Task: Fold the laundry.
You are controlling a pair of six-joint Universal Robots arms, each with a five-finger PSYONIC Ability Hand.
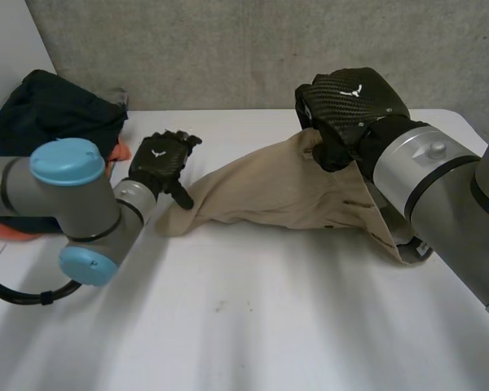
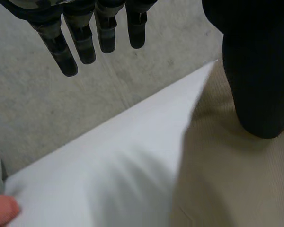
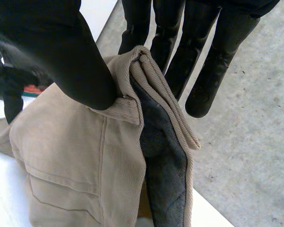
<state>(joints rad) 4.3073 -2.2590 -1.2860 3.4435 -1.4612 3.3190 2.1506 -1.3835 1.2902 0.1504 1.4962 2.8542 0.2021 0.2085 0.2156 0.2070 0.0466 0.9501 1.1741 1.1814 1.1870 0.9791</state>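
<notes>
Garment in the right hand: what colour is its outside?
Beige; the garment shows best in the right wrist view.

A white surface [image 1: 228,326] takes up the lower part of the head view, crossed by soft shadows, with a few small dark specks near its middle. Behind it a rough grey concrete wall [image 1: 228,49] spans the upper frame. A paler, smooth panel [image 1: 8,49] stands at the upper left.
</notes>
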